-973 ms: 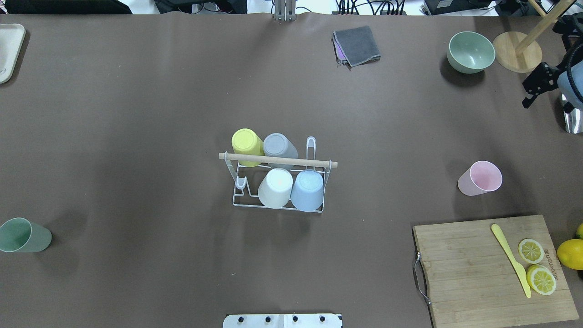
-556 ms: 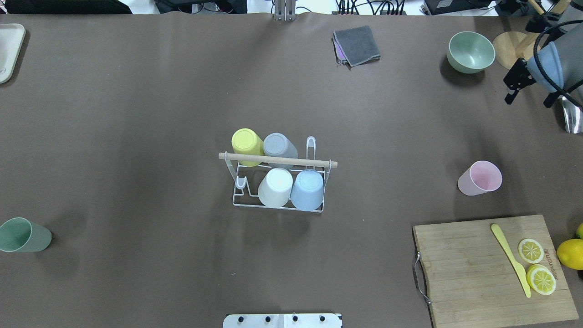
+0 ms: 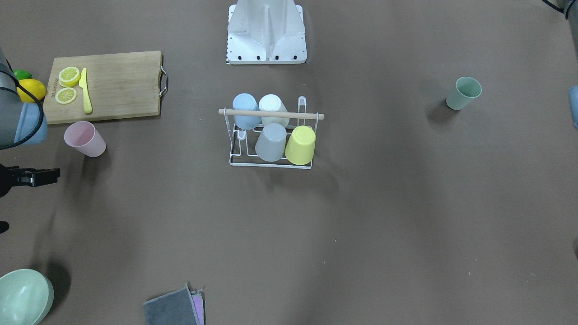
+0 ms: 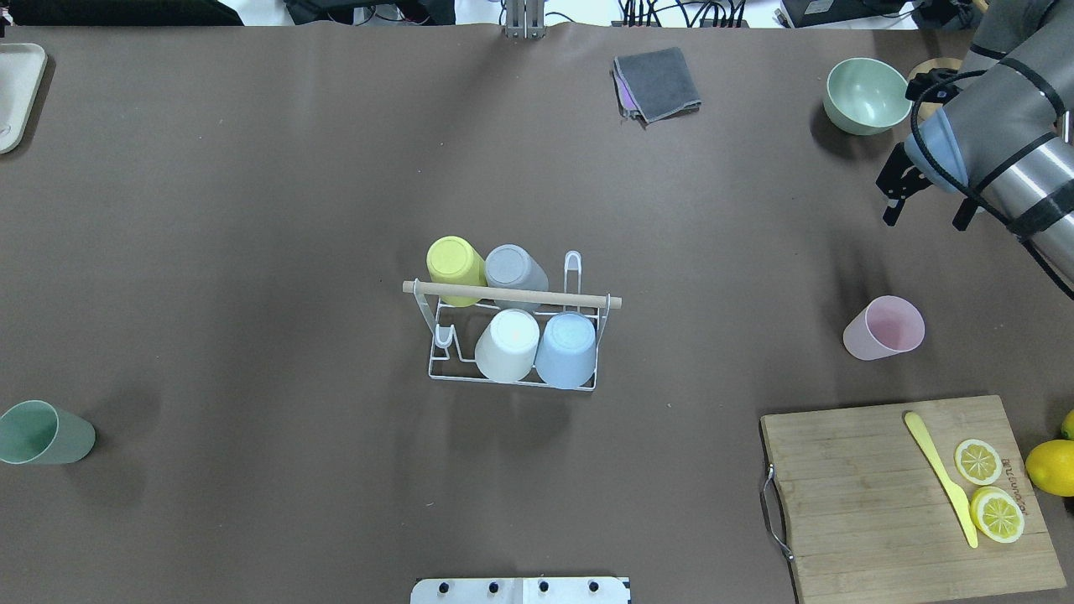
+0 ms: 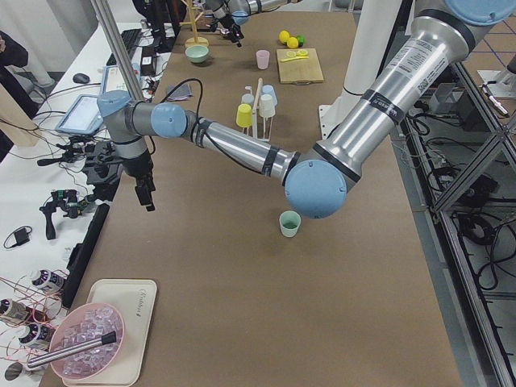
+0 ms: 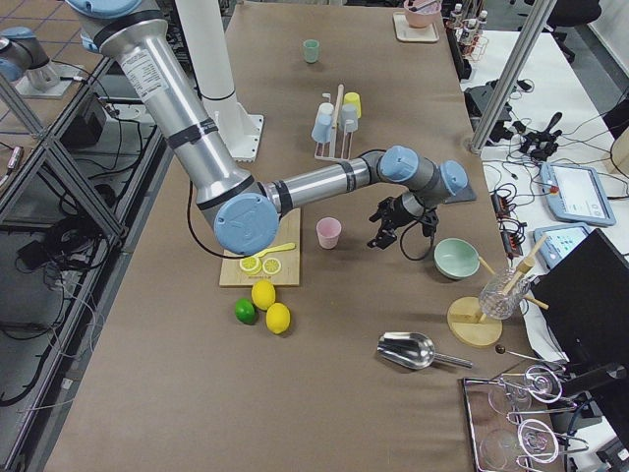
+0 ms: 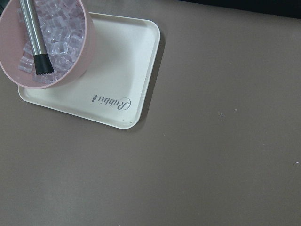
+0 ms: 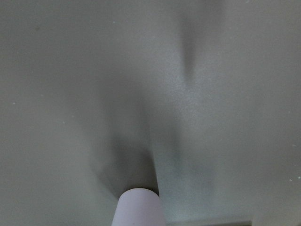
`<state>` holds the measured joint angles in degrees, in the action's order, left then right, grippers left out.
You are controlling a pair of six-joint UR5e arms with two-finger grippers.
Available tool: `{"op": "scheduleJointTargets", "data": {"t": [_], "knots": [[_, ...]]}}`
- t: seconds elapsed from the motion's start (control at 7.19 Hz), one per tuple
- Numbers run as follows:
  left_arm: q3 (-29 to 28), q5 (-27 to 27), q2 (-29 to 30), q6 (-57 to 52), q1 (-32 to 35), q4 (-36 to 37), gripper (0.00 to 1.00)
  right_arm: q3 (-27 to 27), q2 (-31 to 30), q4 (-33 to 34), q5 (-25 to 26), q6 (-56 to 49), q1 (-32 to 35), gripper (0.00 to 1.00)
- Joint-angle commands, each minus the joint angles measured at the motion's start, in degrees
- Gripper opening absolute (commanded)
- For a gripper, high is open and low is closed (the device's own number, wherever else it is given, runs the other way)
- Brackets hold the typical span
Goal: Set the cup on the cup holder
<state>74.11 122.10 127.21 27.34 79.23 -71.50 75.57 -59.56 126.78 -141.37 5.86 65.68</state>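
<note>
The white wire cup holder with a wooden rod handle stands mid-table. Yellow, grey, white and blue cups sit upside down on its pegs. Two pegs are bare. A pink cup stands right of it and shows at the bottom of the right wrist view. A green cup stands far left. My right gripper is open and empty, above the table beyond the pink cup. My left gripper hangs at the table's far left edge; it is open.
A cutting board with lemon slices and a yellow knife lies near right. A green bowl and a grey cloth are at the back. A white tray holds a pink bowl of ice.
My right arm has swung in from the right edge, leftward and further over the table, with its gripper now closer to the pink cup. Cups and holder have not moved.
</note>
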Motion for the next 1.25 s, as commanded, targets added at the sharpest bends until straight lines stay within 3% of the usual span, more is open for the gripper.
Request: {"op": "scheduleJointTargets", "data": {"t": [0.0, 0.28, 0.7, 1.11], "knots": [[-0.19, 0.95, 1.54, 0.08, -2.75, 5.46, 0.98, -0.43, 0.23, 0.14, -0.57, -0.06, -4.04, 0.98], [-0.02, 6.46, 1.55, 0.08, -6.26, 8.03, 0.98, -1.74, 1.1, 0.05, -1.28, 0.03, -7.49, 0.98], [0.42, 6.57, 1.02, -7.53, -11.45, 10.05, 0.98, -2.1, 0.5, 0.05, -1.28, -1.55, -8.11, 0.98], [2.43, 6.49, -0.11, -20.11, -14.26, 17.17, 0.98, -2.36, 0.23, 0.31, -1.28, -1.64, -8.02, 0.98]]}}
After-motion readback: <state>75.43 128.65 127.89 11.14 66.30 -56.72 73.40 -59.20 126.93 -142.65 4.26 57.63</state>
